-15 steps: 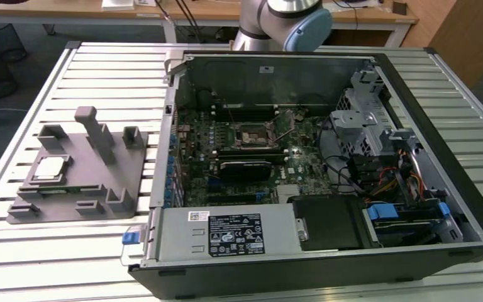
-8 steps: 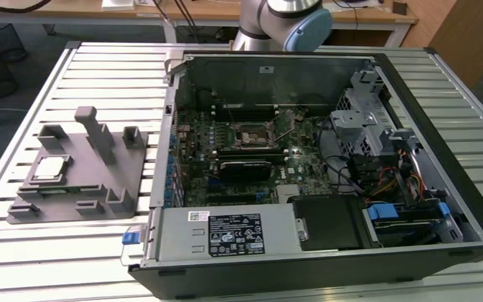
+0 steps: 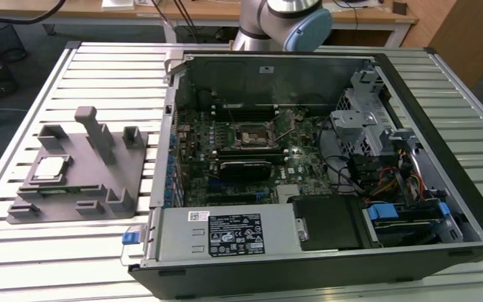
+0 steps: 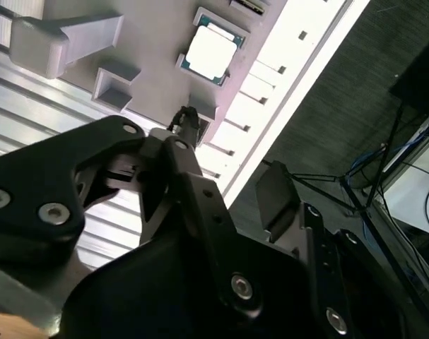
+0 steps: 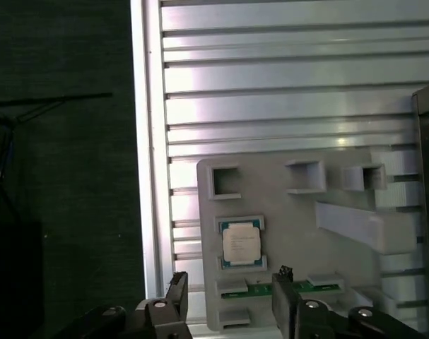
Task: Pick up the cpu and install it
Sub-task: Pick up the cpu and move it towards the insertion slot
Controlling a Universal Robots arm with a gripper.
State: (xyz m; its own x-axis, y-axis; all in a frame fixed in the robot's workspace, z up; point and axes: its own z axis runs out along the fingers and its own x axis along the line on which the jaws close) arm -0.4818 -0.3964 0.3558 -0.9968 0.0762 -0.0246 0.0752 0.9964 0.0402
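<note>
Entry: the cpu lay flat, silver top up, in a shallow recess of the grey holder. The holder sat on the slatted metal worktop. In the exterior view the recess was on the holder's left part, with the holder's tall posts further to the right.

In the first wrist view we noted the pincer part open and holding nothing. Its two dark fingertips stood apart over the holder's edge, and the cpu showed in the gap between them, clear of both. It hung well above the holder. The second wrist view agreed: the pincer was spread, and the cpu sat untouched in its recess beyond the fingers.

The open computer case stood just beside the holder, on the exterior view's right of it. Its motherboard socket was well apart from the holder. The arm's joint rose beyond the case, on the side away from the holder.
</note>
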